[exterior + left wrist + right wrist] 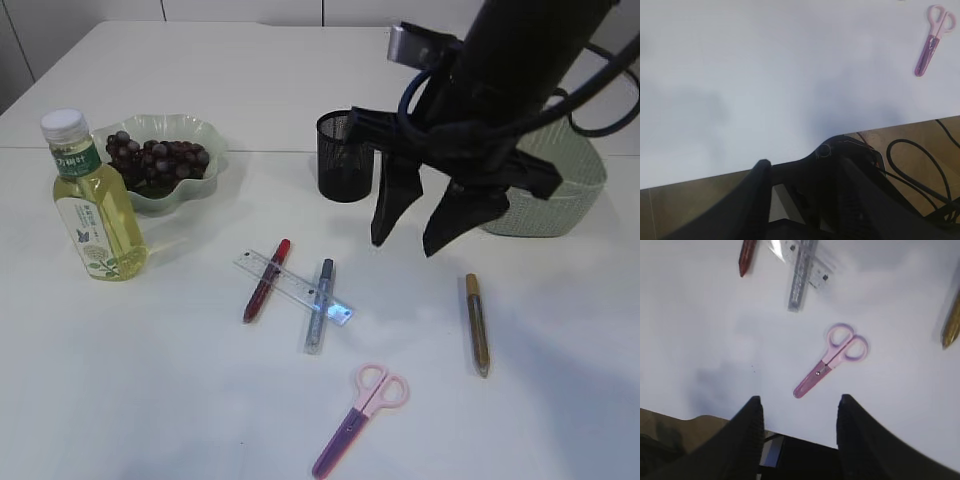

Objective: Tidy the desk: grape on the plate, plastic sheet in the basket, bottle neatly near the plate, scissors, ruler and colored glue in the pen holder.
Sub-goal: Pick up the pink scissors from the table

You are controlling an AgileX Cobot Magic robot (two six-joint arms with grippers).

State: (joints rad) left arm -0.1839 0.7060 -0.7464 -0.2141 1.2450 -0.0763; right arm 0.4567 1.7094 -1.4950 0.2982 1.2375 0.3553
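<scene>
Scissors (832,360) flat on table, just ahead of the open, empty right hand (799,415).

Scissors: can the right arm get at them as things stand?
Probably yes. The right end effector is open and empty, above the table, and the scissors lie flat ahead of it, apart from the ruler and gold glue pen.

the right hand (430,235) is hanging in the air on its dark arm, fingers pointing down and spread apart, holding nothing. the left hand (805,175) is also gaping, empty.
</scene>
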